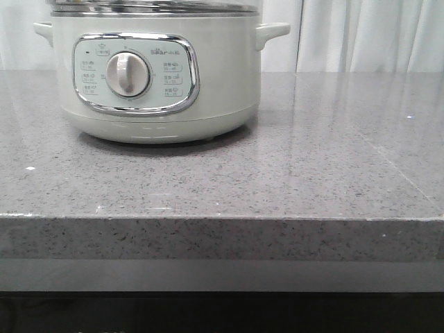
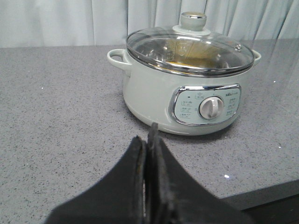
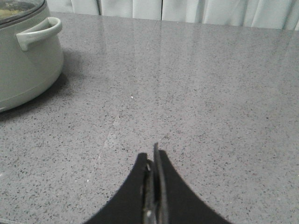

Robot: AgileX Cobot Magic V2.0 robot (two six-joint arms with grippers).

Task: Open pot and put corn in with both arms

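- The pot point(image 2: 187, 88) sits lidded on the grey counter point(image 1: 312, 173); panel writing is too small to read.
- The left gripper point(image 2: 148, 140) is closed, empty.
- The right gripper point(image 3: 153, 158), beside the pot, is closed, empty.

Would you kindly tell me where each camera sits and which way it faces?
Front: low at the counter's edge, facing the pot head-on; no robot parts show.
Left wrist: above the shut left claw, looking at the pot's dial and glass lid.
Right wrist: above the shut right claw, facing bare counter.
All three share the pot.
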